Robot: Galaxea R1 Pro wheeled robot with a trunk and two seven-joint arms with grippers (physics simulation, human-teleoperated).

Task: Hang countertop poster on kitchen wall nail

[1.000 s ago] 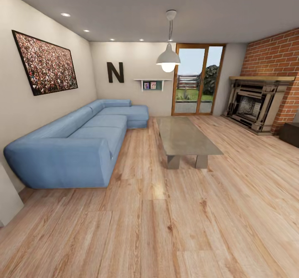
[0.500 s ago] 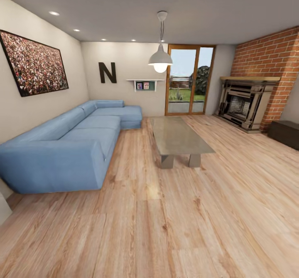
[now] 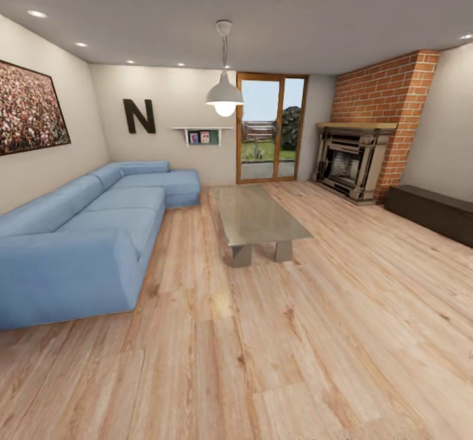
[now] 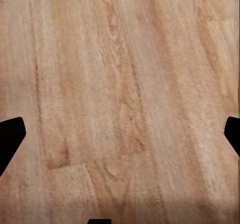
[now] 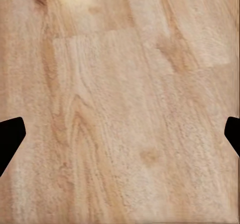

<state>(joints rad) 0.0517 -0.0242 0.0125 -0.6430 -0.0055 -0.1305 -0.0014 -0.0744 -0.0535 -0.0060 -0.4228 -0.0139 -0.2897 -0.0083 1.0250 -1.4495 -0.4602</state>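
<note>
The Star Wars poster and the kitchen countertop are out of view; I am in a living room. In the left wrist view my left gripper [image 4: 121,136] hangs open over the wooden floor [image 4: 125,73], its two black fingertips [image 4: 10,139] far apart with nothing between them. In the right wrist view my right gripper [image 5: 121,134] is open as well, its dark fingertips [image 5: 10,139] at the frame's sides, over bare floor planks [image 5: 130,93].
A blue L-shaped sofa [image 3: 85,230] fills the left side. A low grey coffee table [image 3: 256,217] stands mid-room. A brick fireplace [image 3: 355,157] and a dark low cabinet [image 3: 433,210] line the right. The big crowd picture [image 3: 29,108] hangs left; glass doors [image 3: 269,128] are at the back.
The whole head view has shifted left, so the camera has turned to the right. More of the dark cabinet and right wall shows, and less of the crowd picture.
</note>
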